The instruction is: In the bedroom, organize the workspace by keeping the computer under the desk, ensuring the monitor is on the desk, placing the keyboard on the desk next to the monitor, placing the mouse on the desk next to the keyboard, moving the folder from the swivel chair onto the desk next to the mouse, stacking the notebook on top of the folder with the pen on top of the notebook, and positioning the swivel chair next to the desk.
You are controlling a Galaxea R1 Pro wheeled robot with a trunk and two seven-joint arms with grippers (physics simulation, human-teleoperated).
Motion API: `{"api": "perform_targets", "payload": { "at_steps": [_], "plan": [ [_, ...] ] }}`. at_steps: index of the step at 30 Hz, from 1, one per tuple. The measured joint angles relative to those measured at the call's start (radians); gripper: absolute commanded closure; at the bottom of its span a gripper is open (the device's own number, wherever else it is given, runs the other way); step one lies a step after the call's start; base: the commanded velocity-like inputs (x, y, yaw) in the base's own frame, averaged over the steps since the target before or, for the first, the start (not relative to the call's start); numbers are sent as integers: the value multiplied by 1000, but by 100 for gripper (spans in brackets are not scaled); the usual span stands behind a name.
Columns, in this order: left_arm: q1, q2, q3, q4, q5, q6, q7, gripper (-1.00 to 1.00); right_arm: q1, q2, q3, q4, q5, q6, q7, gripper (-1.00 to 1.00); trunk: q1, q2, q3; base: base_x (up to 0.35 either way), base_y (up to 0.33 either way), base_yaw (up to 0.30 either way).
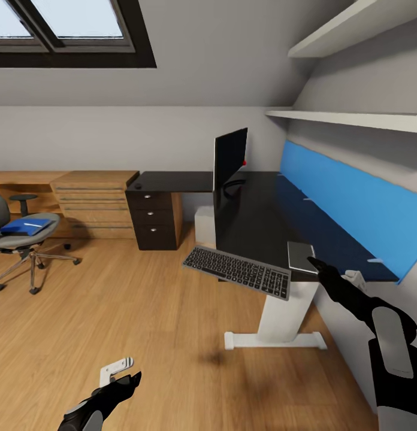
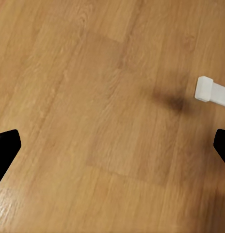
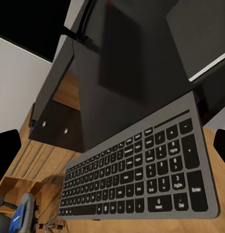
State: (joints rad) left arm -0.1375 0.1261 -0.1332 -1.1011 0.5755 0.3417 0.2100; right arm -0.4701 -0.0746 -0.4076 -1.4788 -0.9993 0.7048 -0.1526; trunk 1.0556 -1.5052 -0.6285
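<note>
Nearest to me, the robot's left gripper (image 1: 126,374) hangs low over the bare wooden floor (image 1: 142,311), its two black fingers spread apart with nothing between them. There is lots of open floor around it. The left wrist view shows one white foot of the desk (image 2: 212,91) lying on the boards.

On the right, the right gripper (image 1: 313,263) reaches to the near edge of the one black desk (image 1: 256,215). I cannot tell if it is apart or together. Beside it lies one small grey pad (image 1: 300,255). One flat grey keyboard with dark keys (image 1: 238,272) sticks out past the near edge, tilted. The right wrist view shows its keys (image 3: 141,179) up close.

Farther back, one thin black monitor (image 1: 230,158) stands on the desk. Far left, one grey swivel chair (image 1: 23,239) holds a blue folder (image 1: 26,226), well apart from the desk.
</note>
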Motion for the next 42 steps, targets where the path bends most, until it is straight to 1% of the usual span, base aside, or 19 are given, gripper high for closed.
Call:
{"api": "perform_targets", "payload": {
  "at_steps": [8, 11, 20, 21, 33, 35, 38, 39, 42],
  "plan": [
    [0, 0, 0, 0, 0, 0, 1, -100, 0, 2, 0, 2, -1, -2, 0, -100, 31, -56, -25, 0, 0, 0],
    [0, 0, 0, 0, 0, 0, 1, -100, 0, 2, 0, 9, -1, -14, 0, -100, 42, -77, -34, 0, 0, 0],
    [0, 0, 0, 6, 0, 0, 1, -100, 0, -3, 9, 156, 1, -152, 4, -100, 77, -140, -63, 0, 0, 0],
    [0, 0, 0, 6, 0, 0, 1, -100, 0, -3, 9, 162, 0, -156, 5, -100, 81, -147, -66, 0, 0, 0],
    [0, 0, 0, 13, 0, 0, 1, -100, 0, -4, 7, 178, -8, -160, 7, -100, 127, -231, -103, 0, 0, 0],
    [0, 0, 0, 16, 0, 0, 2, -100, -1, -5, 7, 212, -9, -158, 10, -100, 134, -245, -110, 0, 0, 0],
    [0, -1, 0, 29, -1, 0, 2, -100, -3, -10, 8, 250, -9, -157, 24, -100, 146, -266, -119, 0, 0, 0],
    [0, -2, 1, 41, -2, 0, 2, -100, -4, -19, 9, 283, -10, -156, 69, -100, 150, -273, -122, 0, 0, 0],
    [0, -3, 0, 46, -3, 0, 2, -100, -4, -23, 10, 295, -12, -155, 106, -100, 161, -294, -132, 0, 0, 0]
  ]
}}
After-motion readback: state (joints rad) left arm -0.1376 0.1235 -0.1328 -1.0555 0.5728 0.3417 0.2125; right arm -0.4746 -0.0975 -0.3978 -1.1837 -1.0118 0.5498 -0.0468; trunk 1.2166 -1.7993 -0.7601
